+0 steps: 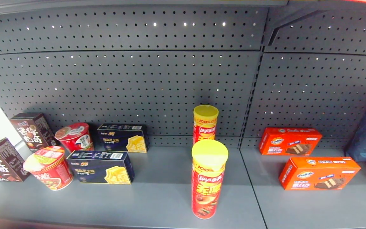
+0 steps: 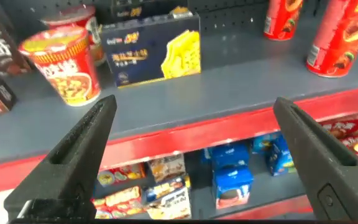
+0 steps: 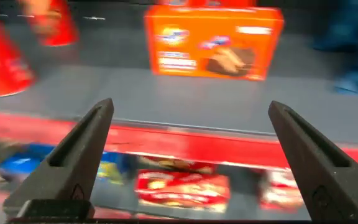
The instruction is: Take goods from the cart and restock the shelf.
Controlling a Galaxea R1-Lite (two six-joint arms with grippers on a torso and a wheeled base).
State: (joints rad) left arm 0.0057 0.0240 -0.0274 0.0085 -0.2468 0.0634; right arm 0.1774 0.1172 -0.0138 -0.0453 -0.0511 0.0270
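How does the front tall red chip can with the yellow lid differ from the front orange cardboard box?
The red chip can is a tall cylinder; the orange cardboard box is a long block. The can stands on its end, while the box rests on a long side. Both sit on the grey shelf.

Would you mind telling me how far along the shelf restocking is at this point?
Done: the grey metal shelf already carries pairs of brown boxes, red noodle cups, navy cracker boxes, yellow-lidded red crisp tubes and orange boxes. In hand: nothing; the left gripper and right gripper have open, empty jaws before the shelf's red edge. Left: probably fetching more goods for the bare stretches.
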